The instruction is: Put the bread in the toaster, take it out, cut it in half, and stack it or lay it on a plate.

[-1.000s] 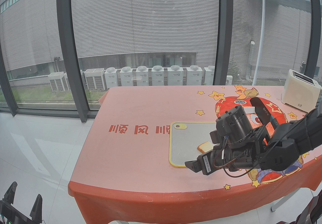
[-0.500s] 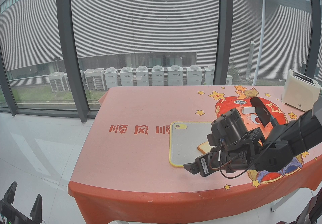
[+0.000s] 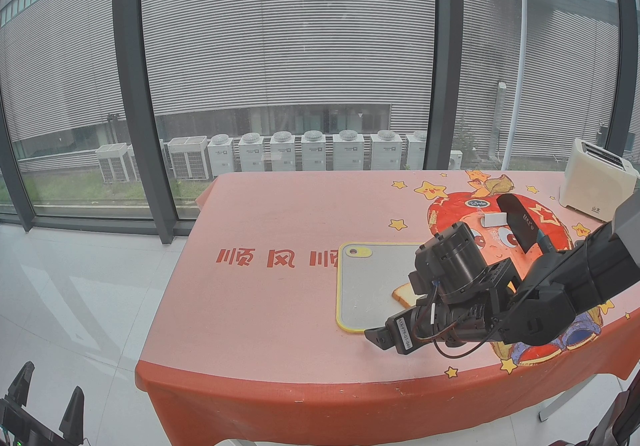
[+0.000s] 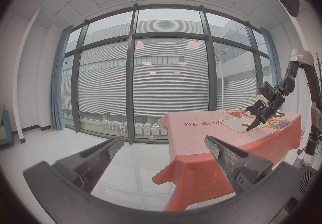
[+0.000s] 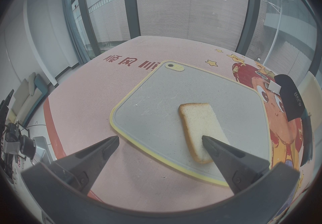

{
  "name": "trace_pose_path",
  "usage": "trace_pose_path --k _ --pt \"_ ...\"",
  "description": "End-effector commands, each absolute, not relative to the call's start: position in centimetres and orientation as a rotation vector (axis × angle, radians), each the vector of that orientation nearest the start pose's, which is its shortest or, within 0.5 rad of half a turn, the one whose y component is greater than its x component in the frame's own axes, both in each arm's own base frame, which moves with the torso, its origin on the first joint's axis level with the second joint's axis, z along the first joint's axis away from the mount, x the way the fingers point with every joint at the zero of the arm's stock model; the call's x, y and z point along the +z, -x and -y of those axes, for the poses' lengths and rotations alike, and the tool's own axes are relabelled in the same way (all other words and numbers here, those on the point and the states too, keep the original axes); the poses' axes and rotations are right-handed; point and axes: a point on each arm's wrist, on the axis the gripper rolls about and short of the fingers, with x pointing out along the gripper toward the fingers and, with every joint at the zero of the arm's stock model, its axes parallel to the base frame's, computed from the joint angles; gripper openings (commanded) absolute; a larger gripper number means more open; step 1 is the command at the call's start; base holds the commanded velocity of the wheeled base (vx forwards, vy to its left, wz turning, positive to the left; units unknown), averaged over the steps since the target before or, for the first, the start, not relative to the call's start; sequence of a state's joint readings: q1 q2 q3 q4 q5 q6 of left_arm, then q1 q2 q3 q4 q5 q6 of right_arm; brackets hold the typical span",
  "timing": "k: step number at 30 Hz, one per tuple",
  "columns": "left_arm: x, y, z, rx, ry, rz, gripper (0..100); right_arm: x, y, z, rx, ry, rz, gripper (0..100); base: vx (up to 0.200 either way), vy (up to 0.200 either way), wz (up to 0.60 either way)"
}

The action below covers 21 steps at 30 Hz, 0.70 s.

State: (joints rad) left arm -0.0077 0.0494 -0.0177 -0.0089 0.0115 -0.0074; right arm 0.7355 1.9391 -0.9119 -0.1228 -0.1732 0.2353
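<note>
- The left tool [image 3: 48,390] hangs low, off the left near corner of the worktop [image 3: 267,320] and above the floor. Its fingers are spread wide and hold nothing.
- A grey cutting board [image 3: 363,267] with a yellow rim lies flat on the orange worktop cloth, near the front edge.
- The bread [image 5: 201,127], one pale slice, lies flat on the board toward its near right part.
- The right tool [image 5: 160,140] hovers low over the board's near edge, its fingers spread wide and pinching nothing. One fingertip sits over the near end of the slice and the other over the cloth just outside the rim. Whether either touches cannot be told.
- A black utensil [image 3: 523,220] lies on the cloth just right of the board.
- The cream toaster [image 3: 595,180] stands upright at the far right of the worktop, well apart from the bread.
</note>
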Motion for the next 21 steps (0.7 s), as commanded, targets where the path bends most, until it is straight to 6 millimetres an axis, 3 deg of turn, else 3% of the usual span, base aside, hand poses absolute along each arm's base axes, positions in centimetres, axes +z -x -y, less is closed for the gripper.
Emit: trace_pose_path --k 1,21 --pt "7.75 1.89 -0.04 0.005 0.007 -0.041 100 8.70 -24.37 -21.63 0.420 0.190 -0.882 100 0.000 0.000 0.00" --pt "7.75 1.89 -0.04 0.005 0.007 -0.041 100 8.54 -24.24 -21.65 0.422 0.197 -0.888 100 0.000 0.000 0.00"
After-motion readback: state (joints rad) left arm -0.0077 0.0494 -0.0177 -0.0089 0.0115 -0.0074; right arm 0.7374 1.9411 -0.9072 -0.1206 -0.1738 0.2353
